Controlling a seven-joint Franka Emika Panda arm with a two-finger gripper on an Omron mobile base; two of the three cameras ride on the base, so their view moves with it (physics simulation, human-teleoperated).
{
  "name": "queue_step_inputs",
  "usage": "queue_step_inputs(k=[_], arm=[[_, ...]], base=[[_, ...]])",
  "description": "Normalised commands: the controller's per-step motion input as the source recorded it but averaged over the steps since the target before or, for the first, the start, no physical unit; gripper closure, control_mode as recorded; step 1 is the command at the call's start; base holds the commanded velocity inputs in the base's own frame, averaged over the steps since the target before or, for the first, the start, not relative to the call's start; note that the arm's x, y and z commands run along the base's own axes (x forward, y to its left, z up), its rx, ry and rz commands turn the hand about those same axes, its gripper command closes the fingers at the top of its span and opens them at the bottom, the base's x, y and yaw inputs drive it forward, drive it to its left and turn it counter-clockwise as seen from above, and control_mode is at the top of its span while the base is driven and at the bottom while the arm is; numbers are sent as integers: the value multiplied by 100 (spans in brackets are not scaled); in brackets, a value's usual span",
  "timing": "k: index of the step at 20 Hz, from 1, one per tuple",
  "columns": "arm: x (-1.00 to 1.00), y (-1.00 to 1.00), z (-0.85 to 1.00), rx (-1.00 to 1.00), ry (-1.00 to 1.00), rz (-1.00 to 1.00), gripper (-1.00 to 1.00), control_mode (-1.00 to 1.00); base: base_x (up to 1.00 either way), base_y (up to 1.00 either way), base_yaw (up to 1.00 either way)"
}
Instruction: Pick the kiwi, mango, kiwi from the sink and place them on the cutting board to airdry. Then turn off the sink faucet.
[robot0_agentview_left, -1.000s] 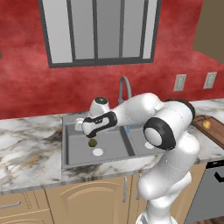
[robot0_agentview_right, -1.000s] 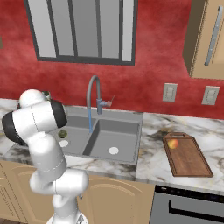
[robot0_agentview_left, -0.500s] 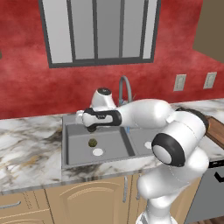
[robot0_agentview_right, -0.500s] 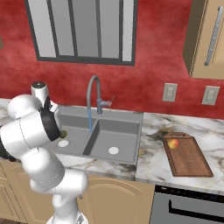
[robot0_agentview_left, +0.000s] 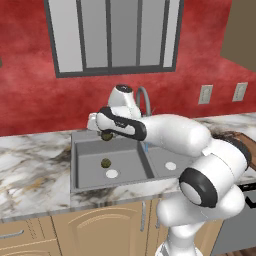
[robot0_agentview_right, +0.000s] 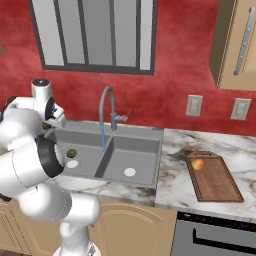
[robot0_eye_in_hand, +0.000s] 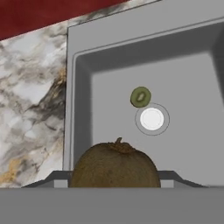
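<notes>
Above the left basin of the sink (robot0_agentview_left: 80, 150), the gripper (robot0_agentview_left: 106, 133) is clamped on the brown kiwi (robot0_eye_in_hand: 114, 165), held clear of the basin floor. Down below, the green kiwi (robot0_agentview_left: 105, 163) lies just beside the white drain (robot0_agentview_left: 112, 174), and the mango (robot0_agentview_right: 198, 163) already rests near the far end of the cutting board (robot0_agentview_right: 215, 180), well apart from the sink on the table (robot0_agentview_right: 180, 165) to the right. My main worry is the long carry across both basins: the fruit is round and smooth, so a fast swing could let it slip out and drop back in or roll along the table. The faucet (robot0_agentview_right: 107, 112) stands at the back of the sink between the basins with water running, so a low path could clip its spout. Setting the kiwi down too close to the mango might nudge either fruit off the board. From the hand view I get the held kiwi close up and the second one by the drain; the right base view gives me the board, mango and water stream, while the left base view shows the arm's reach and the kiwi's height over the basin
</notes>
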Motion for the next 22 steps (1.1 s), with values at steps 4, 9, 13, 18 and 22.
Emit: queue_step_inputs(k=[4,9,13,18,22], arm=[[-20,-5,42,0,0,0,100,-100],[-20,-16,34,0,-1,0,100,-100],[-21,-31,37,0,-1,0,100,-100],[-22,-23,31,-2,-5,0,100,-100],[-38,-34,17,-9,-18,0,100,-100]], base=[[0,0,0],[0,0,0],[0,0,0],[0,0,0],[0,0,0]])
